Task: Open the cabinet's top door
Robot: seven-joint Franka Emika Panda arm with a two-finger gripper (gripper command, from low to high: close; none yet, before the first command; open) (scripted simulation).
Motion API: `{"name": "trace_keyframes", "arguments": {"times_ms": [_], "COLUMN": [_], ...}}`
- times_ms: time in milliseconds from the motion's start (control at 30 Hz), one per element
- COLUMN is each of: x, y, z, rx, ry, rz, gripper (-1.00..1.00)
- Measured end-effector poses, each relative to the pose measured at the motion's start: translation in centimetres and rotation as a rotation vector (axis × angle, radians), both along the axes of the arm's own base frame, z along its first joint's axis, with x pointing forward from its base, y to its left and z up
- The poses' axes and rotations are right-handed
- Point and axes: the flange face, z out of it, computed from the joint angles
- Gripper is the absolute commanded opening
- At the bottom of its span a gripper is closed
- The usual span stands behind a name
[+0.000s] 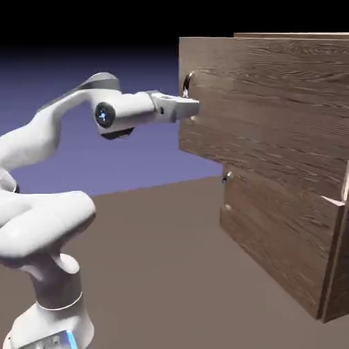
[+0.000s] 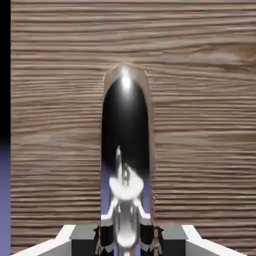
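Observation:
The cabinet (image 1: pixel 286 225) of brown wood grain fills the exterior view's right. Its top door (image 1: pixel 266 109) is the upper panel, and its handle edge stands farther left than the panel below it. A slim arched silver handle (image 1: pixel 187 83) sits near that edge. My gripper (image 1: pixel 193 107) reaches level from the left and is shut on the handle's lower part. In the hand view the handle (image 2: pixel 126 110) rises as a shiny arch against the door's wood (image 2: pixel 200 125), and its foot sits between the dark fingertips of my gripper (image 2: pixel 126 240).
The lower panel (image 1: pixel 272 232) carries a small arched handle at its upper left corner. The brown floor (image 1: pixel 157 266) spreads in front of the cabinet. My arm's white base and elbow (image 1: pixel 48 232) fill the lower left.

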Motion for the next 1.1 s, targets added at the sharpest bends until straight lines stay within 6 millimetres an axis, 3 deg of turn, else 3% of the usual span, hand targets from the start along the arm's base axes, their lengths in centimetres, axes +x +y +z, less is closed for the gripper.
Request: {"name": "trace_keyframes", "arguments": {"times_ms": [167,367,867,1100], "x": [-4.2,-7.5,-12.5,-14.4], "y": [-4.2,-8.3,-17.1,-22.3], "z": [0.0,0.0,0.0,0.0], "rx": [0.0,0.0,0.0,0.0], "ry": [0.0,0.0,0.0,0.0], "rz": [0.119,0.224,0.427,0.537], "gripper": [-1.0,-1.0,-1.0,-1.0]}}
